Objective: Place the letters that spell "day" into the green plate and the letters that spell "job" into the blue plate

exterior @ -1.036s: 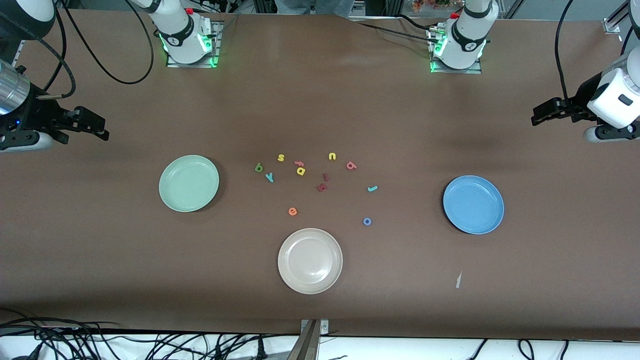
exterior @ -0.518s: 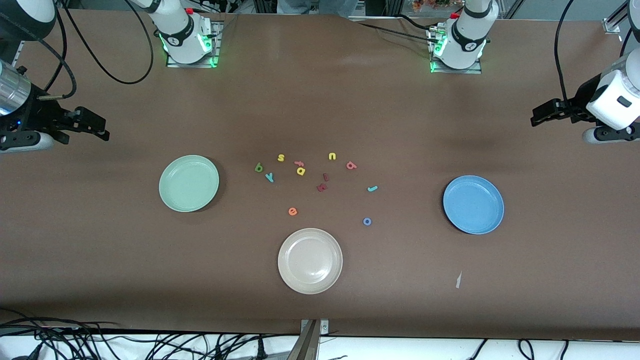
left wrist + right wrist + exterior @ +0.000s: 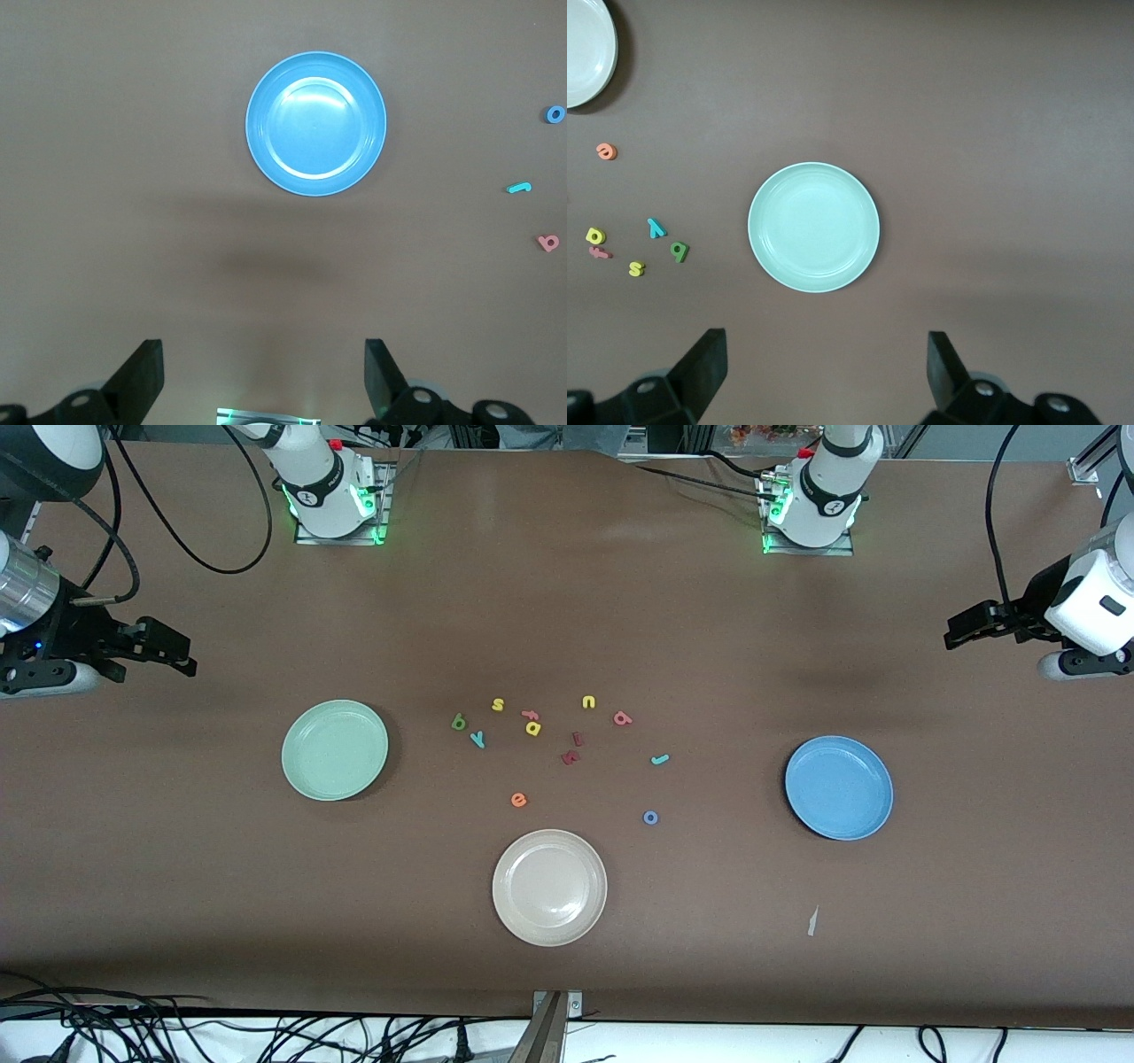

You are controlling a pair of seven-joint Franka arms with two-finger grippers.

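Note:
The green plate point(image 3: 335, 749) point(image 3: 813, 227) lies toward the right arm's end, the blue plate point(image 3: 838, 787) point(image 3: 315, 124) toward the left arm's end. Between them are scattered the dark green d point(image 3: 459, 722) point(image 3: 679, 251), yellow a point(image 3: 532, 728) point(image 3: 595, 235), teal y point(image 3: 478, 739) point(image 3: 656, 227), teal j point(image 3: 659, 760) point(image 3: 519, 188), blue o point(image 3: 650, 817) point(image 3: 555, 114) and salmon b point(image 3: 623, 718) point(image 3: 548, 243). My right gripper point(image 3: 182, 654) point(image 3: 826, 372) hangs open and empty over bare table at its end. My left gripper point(image 3: 950, 631) point(image 3: 264, 376) hangs open and empty at the other end.
A beige plate point(image 3: 549, 887) sits nearest the front camera. Among the letters also lie a yellow s point(image 3: 498, 705), a yellow u point(image 3: 588, 702), a pink f point(image 3: 530, 714), an orange e point(image 3: 518, 800) and two dark red letters point(image 3: 570, 757). A paper scrap point(image 3: 812, 921) lies near the blue plate.
Both grippers have drifted only slightly over the ends of the table. Plates and letters have not moved.

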